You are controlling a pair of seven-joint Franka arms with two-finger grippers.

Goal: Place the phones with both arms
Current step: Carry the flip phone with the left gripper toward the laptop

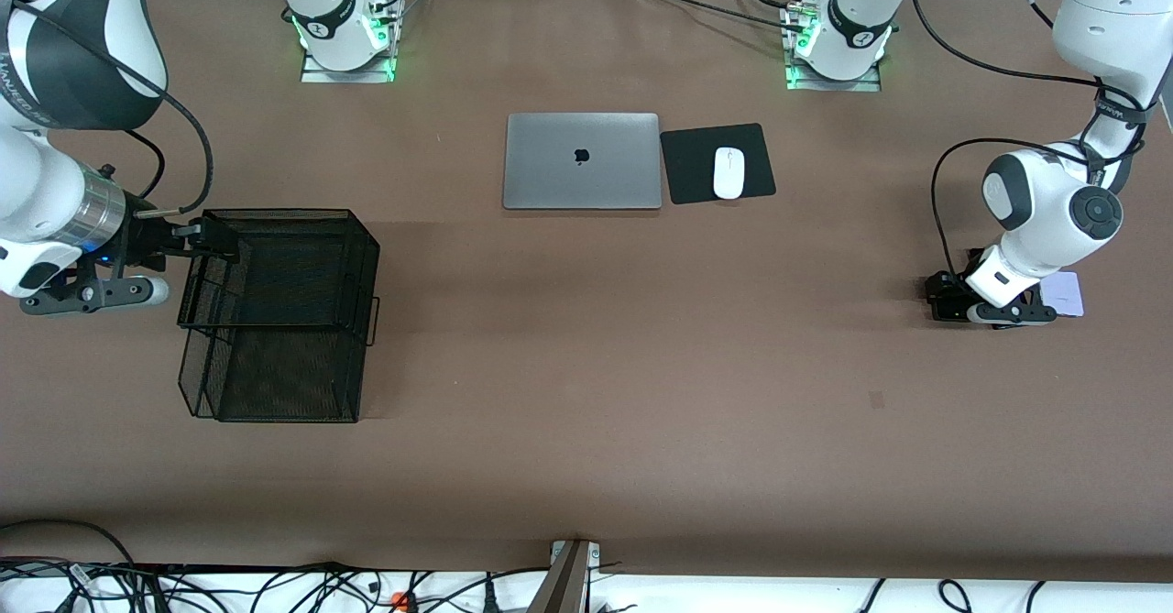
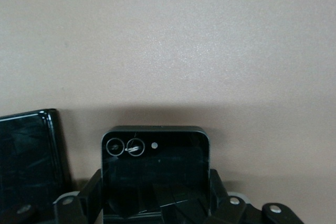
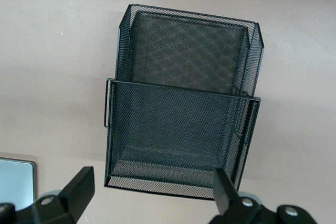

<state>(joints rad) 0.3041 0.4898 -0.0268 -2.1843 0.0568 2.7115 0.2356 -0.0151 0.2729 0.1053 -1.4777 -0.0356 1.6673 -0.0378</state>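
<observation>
Here, left tool (image 2: 155, 208) clenched on glossy squarish black phone (image 2: 155, 169), right tool (image 3: 152, 192) spread wide over black wire-mesh basket (image 3: 181, 129).

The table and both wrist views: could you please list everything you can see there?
Small squarish black phone: one, between the left gripper's fingers.
Long slim black phone: one, beside it.
White-lavender phone: one, by the left gripper.
Black wire-mesh basket: one, right arm's end.
Silver laptop: one, closed, near the bases.
White computer mouse: one, on black mouse pad.
Brown table: one.
Left gripper: shut on the squarish phone.
Right gripper: open, over the basket.
</observation>
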